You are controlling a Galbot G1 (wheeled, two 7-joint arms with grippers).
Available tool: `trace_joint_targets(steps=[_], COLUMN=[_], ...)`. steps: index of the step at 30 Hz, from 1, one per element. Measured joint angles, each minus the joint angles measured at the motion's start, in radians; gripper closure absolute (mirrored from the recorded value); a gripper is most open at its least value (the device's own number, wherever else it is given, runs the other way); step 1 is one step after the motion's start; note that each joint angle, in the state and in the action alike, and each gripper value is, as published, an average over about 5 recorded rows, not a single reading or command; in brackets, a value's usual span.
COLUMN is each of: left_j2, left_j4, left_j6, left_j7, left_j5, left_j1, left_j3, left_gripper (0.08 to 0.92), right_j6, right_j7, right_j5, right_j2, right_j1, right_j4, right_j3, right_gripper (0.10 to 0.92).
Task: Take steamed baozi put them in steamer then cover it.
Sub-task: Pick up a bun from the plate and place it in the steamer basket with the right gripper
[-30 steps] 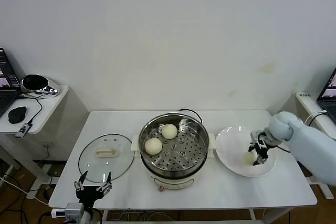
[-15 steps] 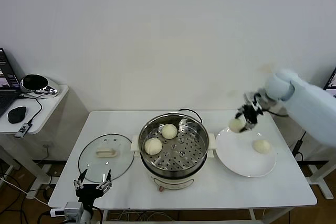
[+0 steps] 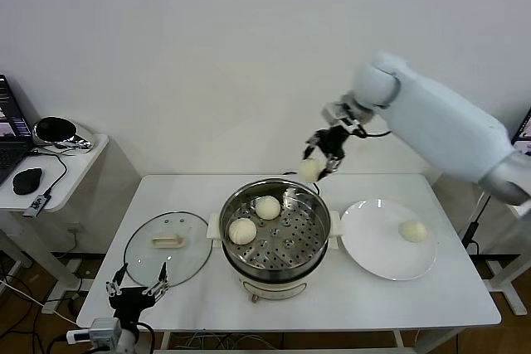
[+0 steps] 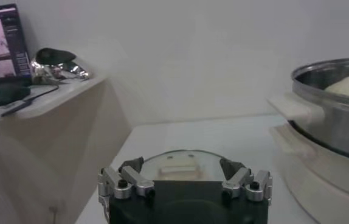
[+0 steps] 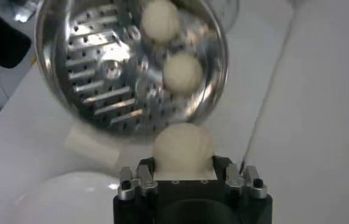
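Above the steamer's (image 3: 275, 234) far rim, our right gripper (image 3: 319, 160) pinches the third baozi (image 3: 309, 170); two sit on the tray's far-left side, one waits on the white plate (image 3: 373, 246) at right. Next we lower and release, probably onto bare tray. Our left gripper (image 3: 133, 291) idles spread near the glass lid (image 3: 167, 246).

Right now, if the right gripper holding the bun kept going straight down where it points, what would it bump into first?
Probably the steamer: the right gripper holds a baozi above its far rim, though depth is unclear.
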Motion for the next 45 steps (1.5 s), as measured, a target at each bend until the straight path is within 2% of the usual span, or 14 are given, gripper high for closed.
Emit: trace_joint_targets(steps=[6, 12, 24, 45], left_j2=[-0.005, -0.006, -0.017, -0.018], left_j4=[-0.005, -0.014, -0.011, -0.006], left_j6=[0.0, 0.003, 0.002, 0.003], left_j7=[-0.001, -0.002, -0.008, -0.009], left_j5=[-0.002, -0.008, -0.005, -0.005], left_j1=[0.0, 0.001, 0.005, 0.004], left_j3=[-0.004, -0.01, -0.006, -0.006], left_gripper=[0.177, 0.177, 0.177, 0.177], right_j6=[0.136, 0.237, 0.313, 0.266], right_j7=[-0.006, 0.004, 0.011, 0.005], right_j5=[-0.054, -0.14, -0.348, -0.293], right_j2=[0.061, 0.071, 0.087, 0.101], right_j1=[-0.003, -0.016, -0.057, -0.119], right_j4=[0.021, 0.11, 0.288, 0.358], right_j3=[-0.031, -0.079, -0.114, -0.184], right_gripper=[0.423, 0.423, 0.424, 0.427])
